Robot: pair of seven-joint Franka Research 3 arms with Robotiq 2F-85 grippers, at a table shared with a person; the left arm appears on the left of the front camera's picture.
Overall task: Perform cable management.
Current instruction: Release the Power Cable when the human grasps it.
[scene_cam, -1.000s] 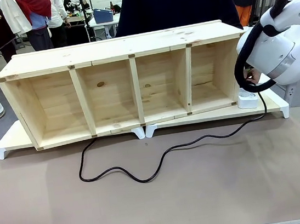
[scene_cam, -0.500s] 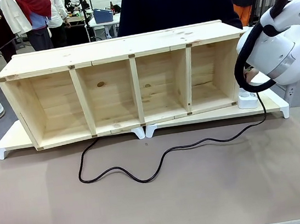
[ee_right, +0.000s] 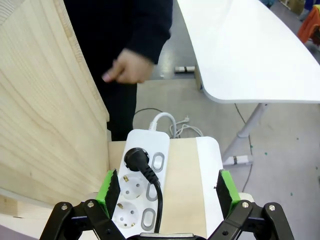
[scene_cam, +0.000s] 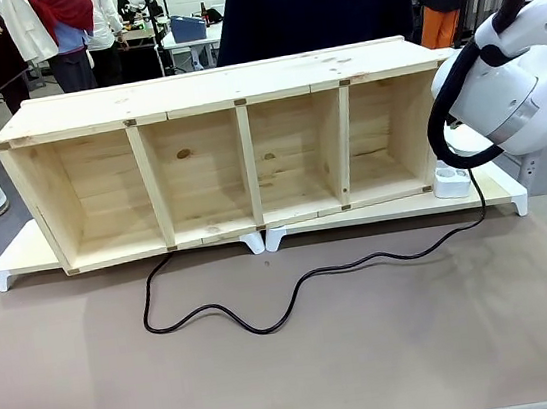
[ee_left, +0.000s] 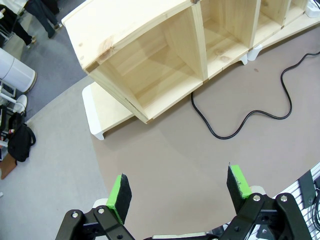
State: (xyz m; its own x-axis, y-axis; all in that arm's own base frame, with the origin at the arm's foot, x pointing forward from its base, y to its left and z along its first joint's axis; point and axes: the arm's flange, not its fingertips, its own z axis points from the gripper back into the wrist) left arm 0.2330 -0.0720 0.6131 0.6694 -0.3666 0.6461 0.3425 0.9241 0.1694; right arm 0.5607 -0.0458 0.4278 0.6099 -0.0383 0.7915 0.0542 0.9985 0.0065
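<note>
- Cable: we see the thin black cord lying loose on the brown mat that covers the counter. From the front of the wooden shelf unit it loops toward the robot's side, snakes across toward picture right, then rises to the white power strip.
- Plug: in the right wrist view we find the round black plug seated in the strip's far socket, the cord running from it toward the camera; two nearer sockets stand free.
- Power strip: it rests on a low white-edged riser just beside the shelf unit's right end wall.
- Right end effector: we see its green-padded fingers spread wide, poised over the power strip, one to each side, gripping nothing.
- Left end effector: its fingers are likewise spread apart and empty, high above the mat and well apart from the cable's loop.
- Shelf unit: four open compartments face the robot; it stands on the low risers.
- Person: we see a dark top beyond the shelf unit; in the right wrist view a hand hangs beyond the strip, touching nothing.
</note>
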